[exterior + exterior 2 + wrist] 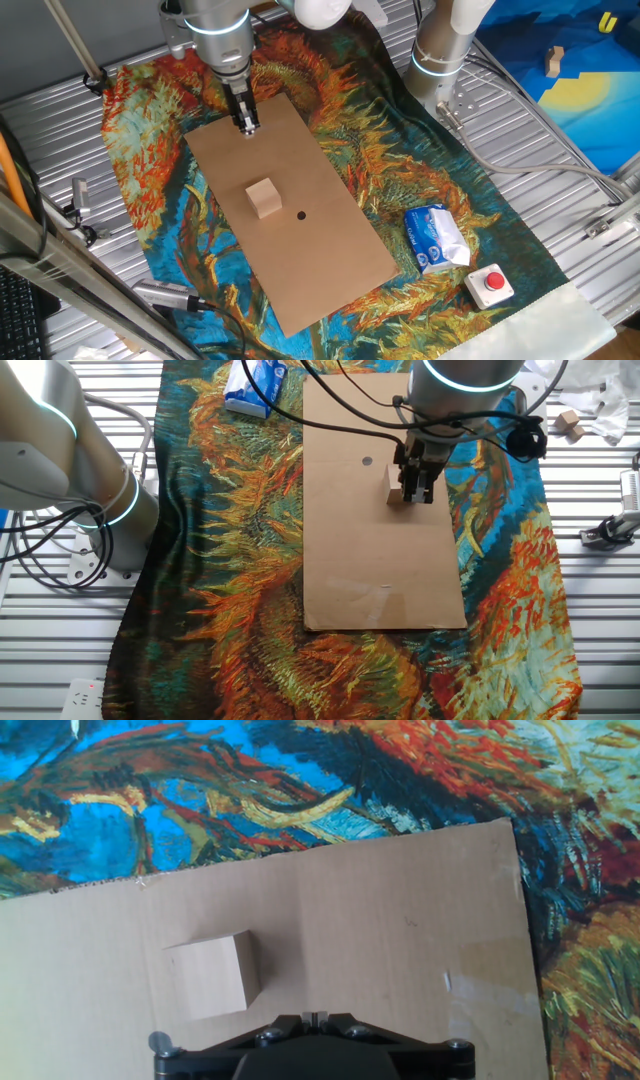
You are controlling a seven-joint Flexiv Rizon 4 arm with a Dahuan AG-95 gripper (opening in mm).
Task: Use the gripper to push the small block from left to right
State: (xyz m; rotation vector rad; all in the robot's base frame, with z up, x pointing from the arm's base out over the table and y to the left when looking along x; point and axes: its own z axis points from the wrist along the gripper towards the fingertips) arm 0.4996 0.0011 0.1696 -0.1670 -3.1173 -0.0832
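Note:
The small block (263, 197) is a light-tan wooden cube lying on the brown board (320, 260). It also shows in the other fixed view (393, 485) and in the hand view (212, 975), left of the fingertips. My gripper (246, 125) hangs over the far end of the board, apart from the block. Its black fingers are pressed together and hold nothing. In the other fixed view the gripper (415, 492) stands just right of the block. In the hand view the gripper (316, 1017) shows at the bottom edge, over the bare board (400, 920).
The board lies on a painted cloth (150, 150). A blue-white tissue pack (436, 238) and a red-button box (490, 285) sit at the right. A second upright arm (445, 45) stands behind. A black dot (301, 214) marks the board.

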